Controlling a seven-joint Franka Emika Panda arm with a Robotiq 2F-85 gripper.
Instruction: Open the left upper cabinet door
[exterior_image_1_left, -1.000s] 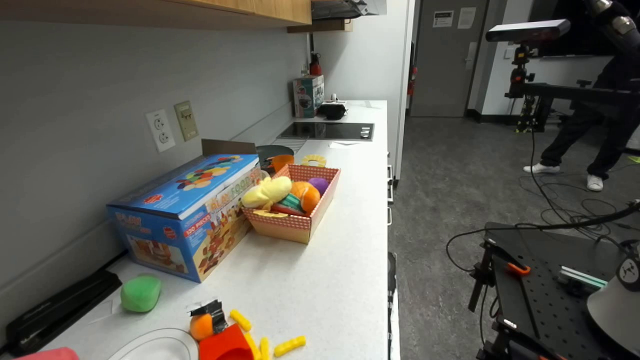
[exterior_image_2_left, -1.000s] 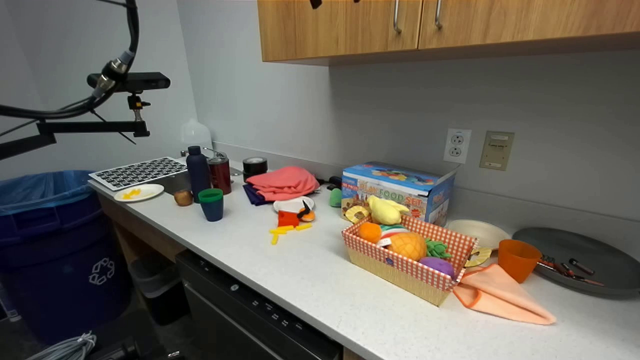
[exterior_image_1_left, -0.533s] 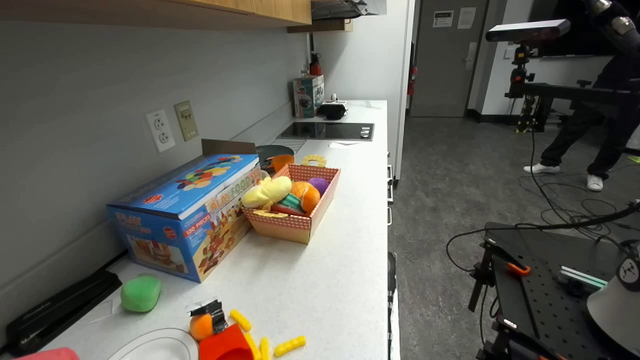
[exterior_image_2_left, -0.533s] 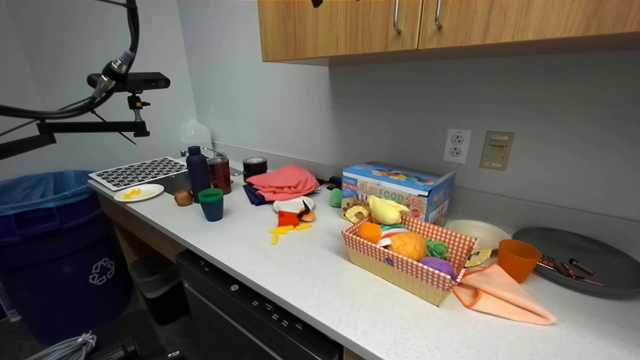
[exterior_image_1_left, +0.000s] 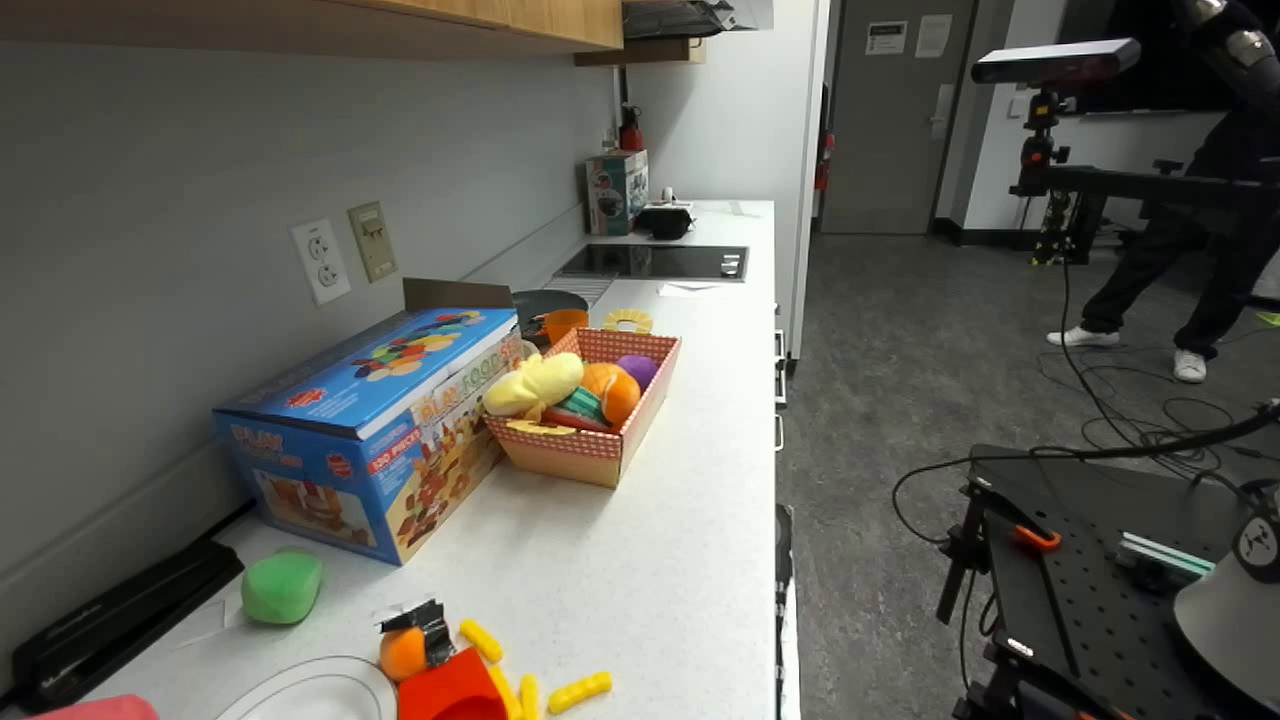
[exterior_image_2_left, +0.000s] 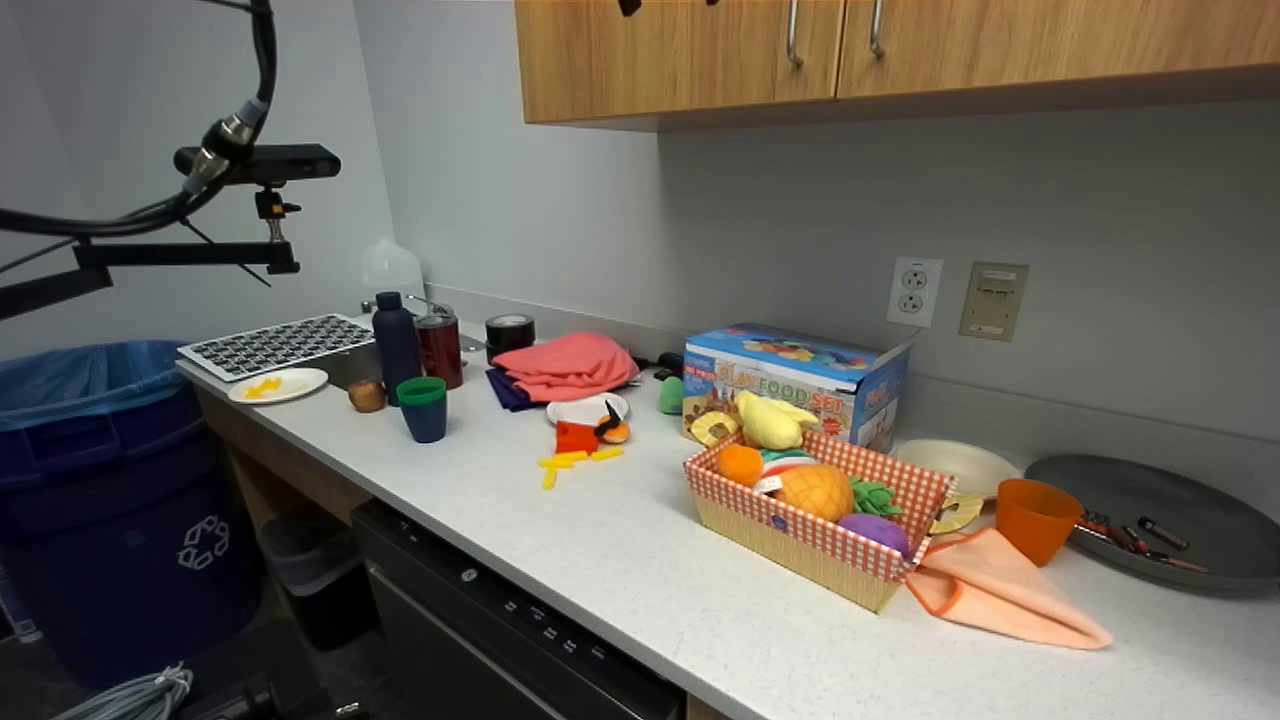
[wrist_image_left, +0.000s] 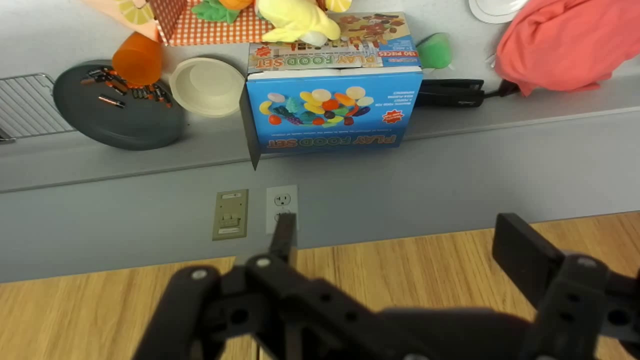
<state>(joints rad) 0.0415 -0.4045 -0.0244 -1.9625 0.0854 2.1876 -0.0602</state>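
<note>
The left upper cabinet door (exterior_image_2_left: 660, 60) is light wood and closed, with a vertical metal handle (exterior_image_2_left: 792, 35) near its right edge. The right door (exterior_image_2_left: 1060, 40) beside it is also closed. My gripper (exterior_image_2_left: 671, 3) shows only as two dark fingertips at the top edge, in front of the left door and left of its handle. In the wrist view, which stands upside down, my gripper (wrist_image_left: 396, 222) is open with nothing between its fingers. Cabinet wood (wrist_image_left: 415, 270) shows behind it. The handle cannot be made out there.
A counter (exterior_image_2_left: 600, 540) below holds a play food box (exterior_image_2_left: 775, 380), a checked basket (exterior_image_2_left: 800, 550) of toy food, an orange cup (exterior_image_2_left: 1037, 515) and a dark pan (exterior_image_2_left: 1130, 490). A camera arm (exterior_image_2_left: 180, 255) stands at the left. The robot's base (exterior_image_1_left: 1235, 625) is beside the counter.
My fingertips have shifted only slightly sideways at the top edge, a little right and then back left. The cabinet doors stay closed and the counter objects have not moved.
</note>
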